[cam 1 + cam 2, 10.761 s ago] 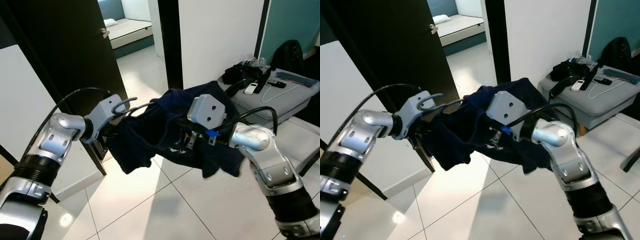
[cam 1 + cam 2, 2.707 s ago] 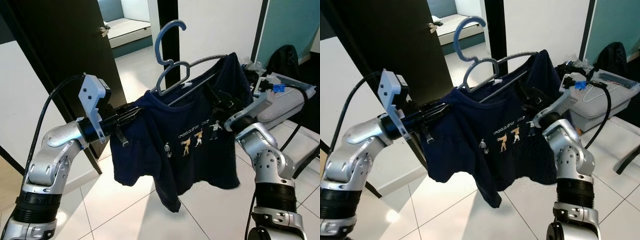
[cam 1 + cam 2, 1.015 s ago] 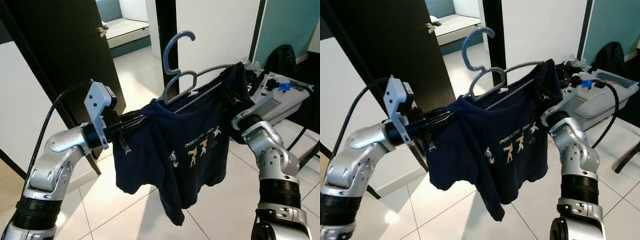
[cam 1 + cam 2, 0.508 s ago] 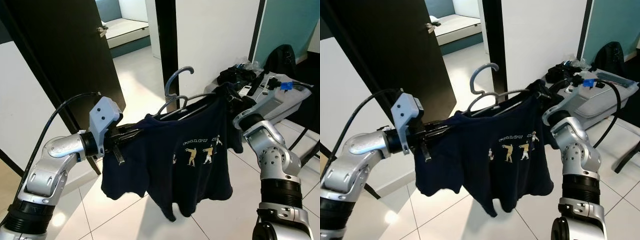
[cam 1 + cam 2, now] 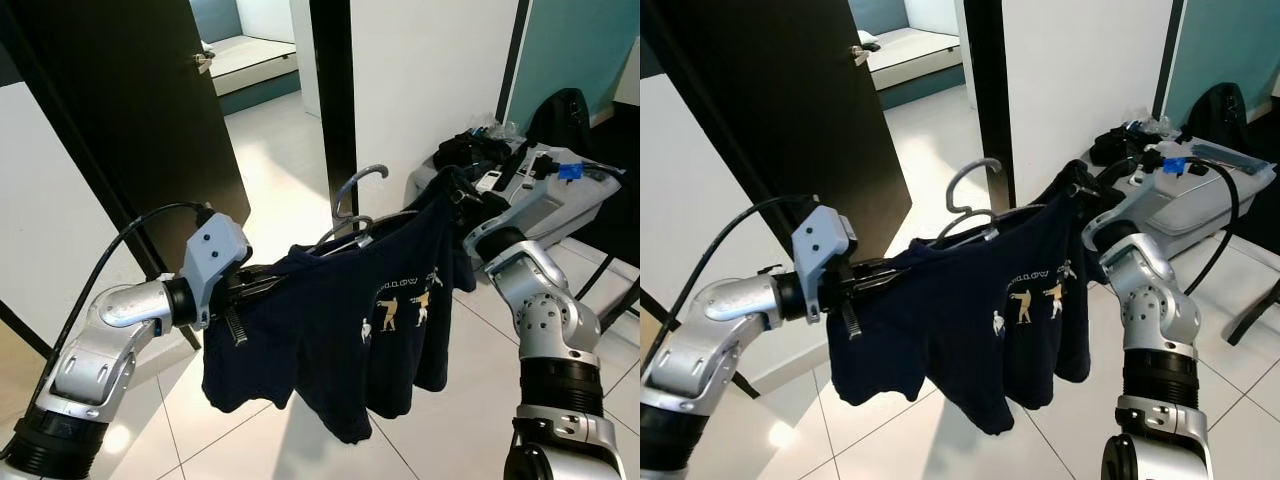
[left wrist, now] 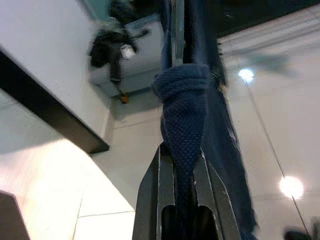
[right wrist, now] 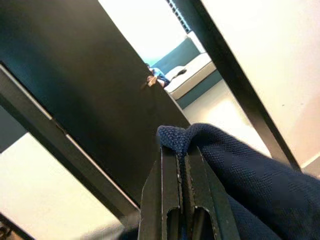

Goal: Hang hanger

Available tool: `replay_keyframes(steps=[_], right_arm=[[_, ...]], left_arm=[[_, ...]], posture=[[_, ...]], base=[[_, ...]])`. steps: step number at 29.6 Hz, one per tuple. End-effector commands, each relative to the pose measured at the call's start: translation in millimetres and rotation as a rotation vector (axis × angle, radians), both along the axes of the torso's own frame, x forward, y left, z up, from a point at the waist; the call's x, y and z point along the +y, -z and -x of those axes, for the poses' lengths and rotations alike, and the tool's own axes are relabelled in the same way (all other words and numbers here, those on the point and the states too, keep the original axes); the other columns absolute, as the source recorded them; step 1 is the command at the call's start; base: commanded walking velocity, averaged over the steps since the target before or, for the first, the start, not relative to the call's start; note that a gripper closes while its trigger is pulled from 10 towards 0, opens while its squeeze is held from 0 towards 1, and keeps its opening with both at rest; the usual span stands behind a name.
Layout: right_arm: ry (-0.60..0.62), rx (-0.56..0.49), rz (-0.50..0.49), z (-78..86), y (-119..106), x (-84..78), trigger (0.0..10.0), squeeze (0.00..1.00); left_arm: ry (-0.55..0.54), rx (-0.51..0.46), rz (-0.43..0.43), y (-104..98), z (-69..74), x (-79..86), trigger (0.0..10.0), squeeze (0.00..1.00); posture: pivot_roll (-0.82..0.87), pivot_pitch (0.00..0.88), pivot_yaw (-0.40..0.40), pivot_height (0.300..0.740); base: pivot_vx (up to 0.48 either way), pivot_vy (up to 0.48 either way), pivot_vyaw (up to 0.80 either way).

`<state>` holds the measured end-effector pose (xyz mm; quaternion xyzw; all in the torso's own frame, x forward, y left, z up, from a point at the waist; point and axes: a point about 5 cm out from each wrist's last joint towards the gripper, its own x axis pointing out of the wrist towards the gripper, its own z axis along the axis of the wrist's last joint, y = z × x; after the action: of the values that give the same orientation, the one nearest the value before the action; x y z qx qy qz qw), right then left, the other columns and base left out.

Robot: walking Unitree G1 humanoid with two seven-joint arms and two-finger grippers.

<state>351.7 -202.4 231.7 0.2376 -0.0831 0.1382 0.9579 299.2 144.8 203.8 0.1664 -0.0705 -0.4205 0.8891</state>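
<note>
Pincers [image 5: 262, 283] [image 5: 455, 192] hold shirt [image 5: 340, 330] above white tiled floor [image 5: 290, 170].

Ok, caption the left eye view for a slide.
Both grippers hold a dark blue shirt on a hanger beside a dark door.

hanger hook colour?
Light blue-grey hanger hook, clearest in the right eye view, rising above the navy shirt.

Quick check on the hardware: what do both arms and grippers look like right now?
Both arms are silver metal with black ribbed bands. The left arm carries a grey wrist camera box and a looping black cable; the right arm has a black cable with a blue tag. The left gripper and right gripper have long black fingers.
</note>
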Motion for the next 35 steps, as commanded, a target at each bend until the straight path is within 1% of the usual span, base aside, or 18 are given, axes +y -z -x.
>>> replay_keyframes(steps=[1, 2, 4, 6, 12, 18, 23, 25, 26, 27, 28, 29, 30, 31, 32, 33, 34, 35], right_arm=[[-0.041, -0.009, 0.011, 1.1, -1, 10.4, 0.0, 0.0], [-0.041, -0.009, 0.011, 1.1, -1, 10.4, 0.0, 0.0], [-0.06, 0.0, 0.015, 1.9, 2, 16.1, 0.0, 0.0], [-0.068, 0.003, 0.017, 2.1, 4, 18.5, 0.0, 0.0], [-0.103, -0.002, 0.002, 3.0, 5, 29.2, 0.0, 0.0], [-0.117, 0.002, 0.003, 3.6, 6, 32.7, 0.0, 0.0], [-0.12, 0.006, 0.007, 4.0, 7, 33.8, 0.0, 0.0], [-0.12, 0.007, 0.007, 4.1, 8, 34.1, 0.0, 0.0], [-0.122, 0.01, 0.008, 4.2, 9, 35.1, 0.0, 0.0], [-0.125, 0.011, 0.009, 4.3, 9, 36.0, 0.0, 0.0], [-0.125, 0.011, 0.009, 4.3, 9, 36.0, 0.0, 0.0], [-0.129, 0.011, 0.01, 4.5, 10, 37.1, 0.0, 0.0], [-0.135, 0.008, 0.011, 5.0, 9, 38.0, 0.0, 0.0], [-0.135, 0.008, 0.011, 5.0, 9, 38.0, 0.0, 0.0], [-0.14, 0.006, 0.012, 5.3, 9, 38.5, 0.0, 0.0], [-0.144, 0.004, 0.015, 5.8, 8, 38.8, 0.0, 0.0], [-0.144, 0.004, 0.015, 5.8, 8, 38.8, 0.0, 0.0], [-0.147, 0.002, 0.018, 6.1, 8, 38.6, 0.0, 0.0]], left_arm=[[-0.065, 0.002, 0.01, 1, -6.1, 3.9, 10.0, 0.0], [-0.065, 0.002, 0.01, 1, -6.1, 3.9, 10.0, 0.0], [-0.124, -0.007, 0.056, -1, -12.0, 7.8, 10.0, 0.0], [-0.146, -0.011, 0.077, -3, -14.3, 9.5, 10.0, 0.0], [-0.183, -0.025, 0.135, -7, -18.4, 10.7, 10.0, 0.0], [-0.163, -0.011, 0.156, -4, -16.9, 5.8, 10.0, 0.0], [-0.146, -0.011, 0.199, -7, -16.0, 4.0, 10.0, 0.0], [-0.129, -0.007, 0.215, -9, -15.0, 2.9, 10.0, 0.0], [-0.069, 0.009, 0.225, -9, -10.4, -0.9, 10.0, 0.0], [-0.004, 0.03, 0.204, -6, -4.4, -4.0, 10.0, 0.0], [-0.004, 0.03, 0.204, -6, -4.4, -4.0, 10.0, 0.0], [0.077, 0.05, 0.158, -2, 4.4, -5.5, 10.0, 0.0], [0.151, 0.079, 0.097, 3, 13.5, -1.0, 10.0, 0.0], [0.151, 0.079, 0.097, 3, 13.5, -1.0, 10.0, 0.0], [0.193, 0.1, 0.057, 7, 19.2, 2.9, 10.0, 0.0], [0.196, 0.111, 0.029, 7, 21.0, 11.3, 10.0, 0.0], [0.196, 0.111, 0.029, 7, 21.0, 11.3, 10.0, 0.0], [0.177, 0.123, 0.003, 6, 20.2, 23.0, 10.0, 0.0]], posture=[[-0.08, 0.0, 0.089, 0.74], [-0.08, 0.0, 0.089, 0.74], [-0.07, 0.0, 0.089, 0.74], [-0.07, 0.0, 0.089, 0.74], [-0.07, 0.0, 0.089, 0.74], [-0.07, 0.0, 0.092, 0.74], [-0.07, 0.0, 0.094, 0.74], [-0.07, 0.0, 0.094, 0.74], [-0.07, 0.0, 0.091, 0.74], [-0.07, 0.0, 0.091, 0.74], [-0.07, 0.0, 0.091, 0.74], [-0.08, 0.0, 0.093, 0.74], [-0.08, 0.0, 0.092, 0.74], [-0.08, 0.0, 0.092, 0.74], [-0.08, 0.0, 0.092, 0.74], [-0.09, 0.0, 0.094, 0.74], [-0.09, 0.0, 0.094, 0.74], [-0.08, 0.0, 0.093, 0.74]], base=[[0.0, 0.0, 0.0], [0.0, 0.0, 0.0], [0.0, 0.0, 0.0], [0.0, 0.0, 0.0], [0.0, 0.0, 0.0], [0.0, 0.0, 0.0], [0.0, 0.0, 0.0], [0.0, 0.0, 0.0], [0.0, 0.0, 0.0], [0.0, 0.0, 0.0], [0.0, 0.0, 0.0], [0.0, 0.0, 0.0], [0.0, 0.0, 0.0], [0.0, 0.0, 0.0], [0.0, 0.0, 0.0], [0.0, 0.0, 0.0], [0.0, 0.0, 0.0], [0.0, 0.0, 0.0]])
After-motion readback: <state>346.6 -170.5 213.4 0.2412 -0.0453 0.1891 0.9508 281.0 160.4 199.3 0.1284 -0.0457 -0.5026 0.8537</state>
